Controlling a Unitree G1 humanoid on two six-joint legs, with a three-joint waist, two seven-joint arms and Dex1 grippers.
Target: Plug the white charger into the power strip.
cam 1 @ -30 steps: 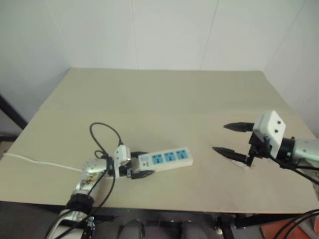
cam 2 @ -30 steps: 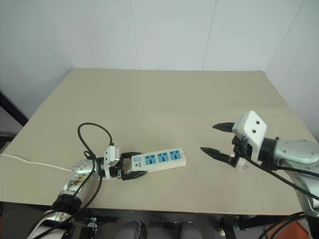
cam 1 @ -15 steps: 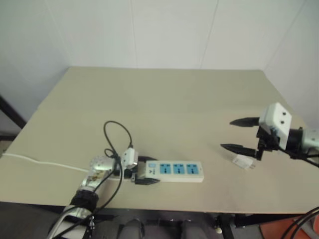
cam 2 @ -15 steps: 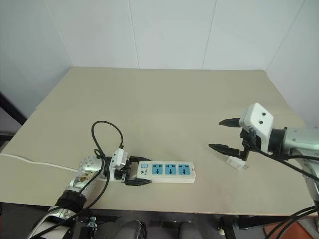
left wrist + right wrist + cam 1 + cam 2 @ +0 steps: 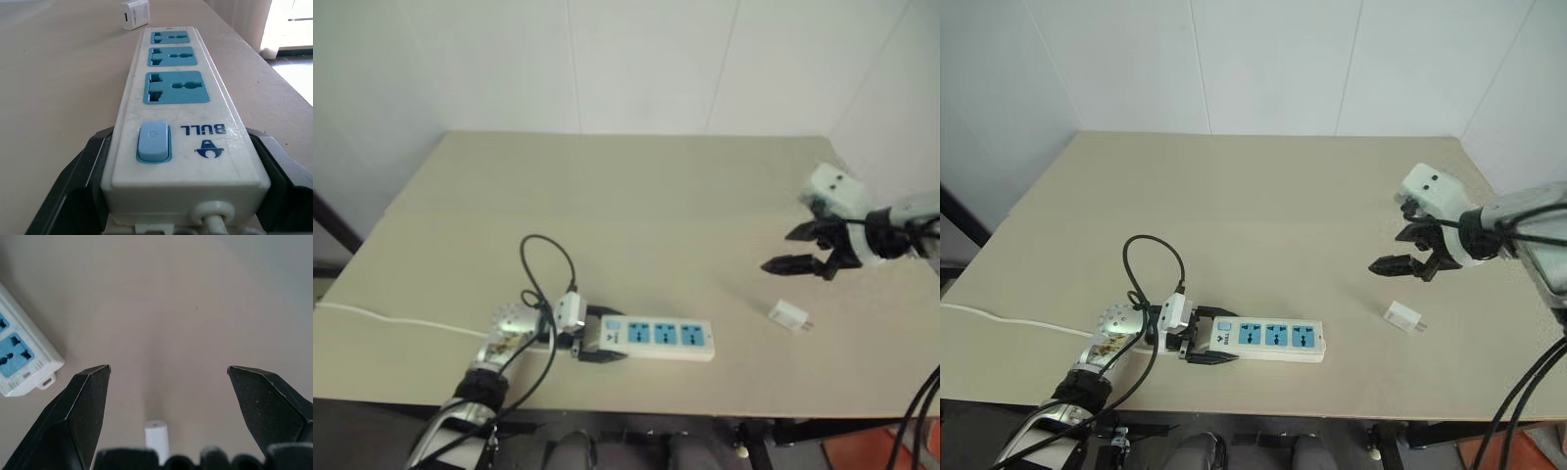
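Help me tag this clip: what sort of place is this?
Probably a bare test room or lab: one plain beige table against white panelled walls, with a power strip and a white charger on it.

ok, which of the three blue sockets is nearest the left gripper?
The socket next to the blue switch, at the power strip's cord end, which the left gripper clamps.

My left arm lay low along the near edge of the table (image 5: 1263, 186), forearm angled in from the left, and my left gripper (image 5: 1206, 339) pointed right with its black fingers (image 5: 73, 186) closed against both sides of the switch end of the power strip (image 5: 1268, 339), holding it flat. My right arm reached in from the right, raised above the tabletop, and my right gripper (image 5: 1398, 250) pointed down and leftward, fingers spread wide and holding nothing
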